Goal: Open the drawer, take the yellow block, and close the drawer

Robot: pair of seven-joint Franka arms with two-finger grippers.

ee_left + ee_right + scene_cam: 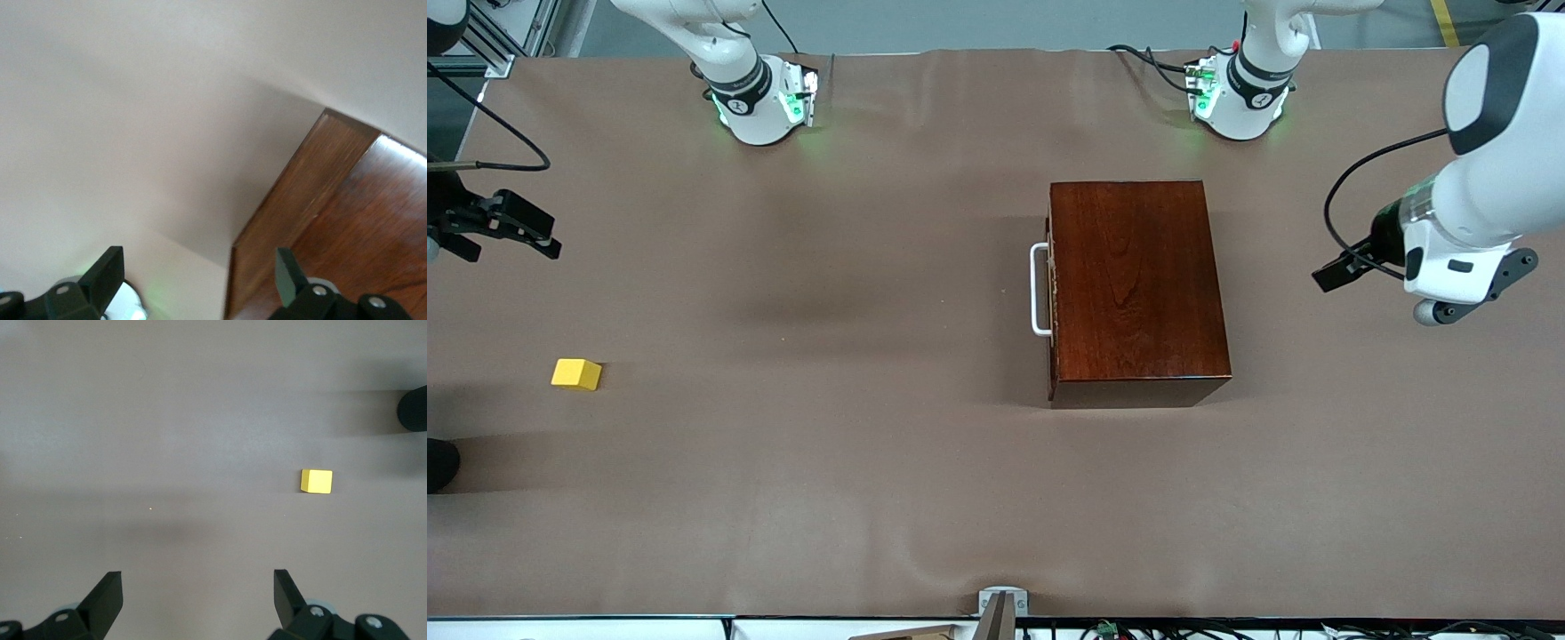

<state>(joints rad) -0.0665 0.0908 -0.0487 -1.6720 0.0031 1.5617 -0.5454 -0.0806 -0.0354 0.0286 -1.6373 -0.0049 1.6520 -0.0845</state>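
The glossy mahogany box (1138, 289) stands on the brown table. Its drawer is shut, and the drawer's white bar handle (1039, 289) faces the right arm's end. The yellow block (576, 374) lies on the bare table far from the box, at the right arm's end; it also shows in the right wrist view as yellow block (316, 481). My right gripper (516, 233) hovers open and empty over the table's edge near the block, seen as right gripper (198, 583). My left gripper (1338, 271) hangs open and empty beside the box's back, seen as left gripper (200, 260), with the box's corner (333, 220) below it.
A dark round object (440, 462) sits at the table's edge at the right arm's end, nearer to the front camera than the block. A small metal bracket (1003, 604) is at the table's front edge. Both arm bases (760, 98) stand along the back.
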